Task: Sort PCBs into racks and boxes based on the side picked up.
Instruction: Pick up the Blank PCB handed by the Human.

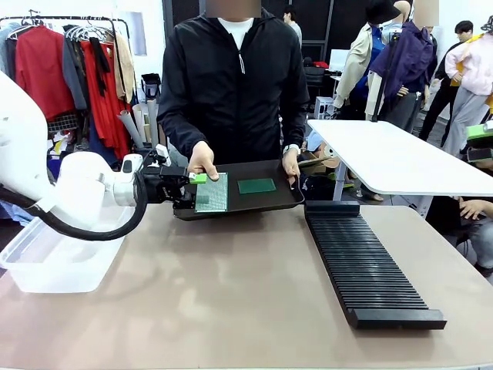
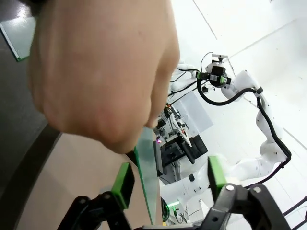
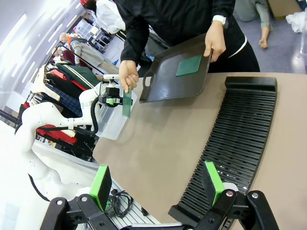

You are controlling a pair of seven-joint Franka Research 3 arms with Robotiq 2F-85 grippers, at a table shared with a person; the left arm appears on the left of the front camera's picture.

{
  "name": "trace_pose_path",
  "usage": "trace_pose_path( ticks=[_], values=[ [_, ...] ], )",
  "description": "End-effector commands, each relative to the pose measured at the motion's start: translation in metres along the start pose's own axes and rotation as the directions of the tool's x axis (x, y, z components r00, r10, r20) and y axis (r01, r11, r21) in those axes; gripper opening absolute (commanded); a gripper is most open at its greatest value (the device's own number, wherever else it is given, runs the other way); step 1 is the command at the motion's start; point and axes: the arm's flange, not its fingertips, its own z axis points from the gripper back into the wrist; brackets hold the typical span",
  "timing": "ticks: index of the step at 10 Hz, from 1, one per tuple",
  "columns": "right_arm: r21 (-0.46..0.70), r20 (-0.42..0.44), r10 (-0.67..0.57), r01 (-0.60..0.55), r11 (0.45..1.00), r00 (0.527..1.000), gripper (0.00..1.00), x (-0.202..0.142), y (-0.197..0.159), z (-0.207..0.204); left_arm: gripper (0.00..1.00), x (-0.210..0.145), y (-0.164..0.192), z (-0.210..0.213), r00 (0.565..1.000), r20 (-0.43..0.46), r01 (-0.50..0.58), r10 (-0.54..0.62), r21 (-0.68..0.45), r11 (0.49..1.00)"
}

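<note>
While our left gripper [image 2: 170,178] straddles, fingers spread, the PCB [image 2: 149,177] in the person's hand [image 2: 100,72], an off-centre squeeze could twist it loose; our right gripper [image 3: 157,183] gapes empty.

Bright, even overhead light leaves soft shadows on the bench [image 1: 231,308]. Both wrist views bow at the edges; the near hand [image 2: 96,72] is blurred, backdrop overexposed.

Tan table [image 1: 231,301]: black slotted rack [image 1: 362,266] right of centre, clear tub [image 1: 54,266] at left edge
</note>
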Motion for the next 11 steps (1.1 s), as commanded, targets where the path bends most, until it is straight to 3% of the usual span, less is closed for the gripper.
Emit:
trace_pose_path(
  ticks=[1,4,9,11],
  values=[
    [0.008,0.008,0.003,-0.003,1.000,1.000,1.00,0.0008,0.0020,-0.0002,0.47,0.0074,0.0050,-0.0027,0.999,0.035,0.012,-0.012,0.004,1.000],
    [0.008,0.008,0.003,-0.003,1.000,1.000,1.00,0.0008,0.0020,-0.0002,0.00,0.0088,0.0125,-0.0016,0.999,0.043,0.003,-0.003,0.004,1.000],
    [0.008,0.008,0.003,-0.003,1.000,1.000,1.00,0.0008,0.0020,-0.0002,0.00,0.0082,0.0146,0.0008,0.998,0.050,-0.025,0.025,-0.002,1.000],
    [0.008,0.008,0.003,-0.003,1.000,1.000,1.00,0.0008,0.0020,-0.0002,0.00,0.0078,0.0141,0.0029,0.999,0.011,-0.052,0.053,-0.023,0.998]
  ],
)
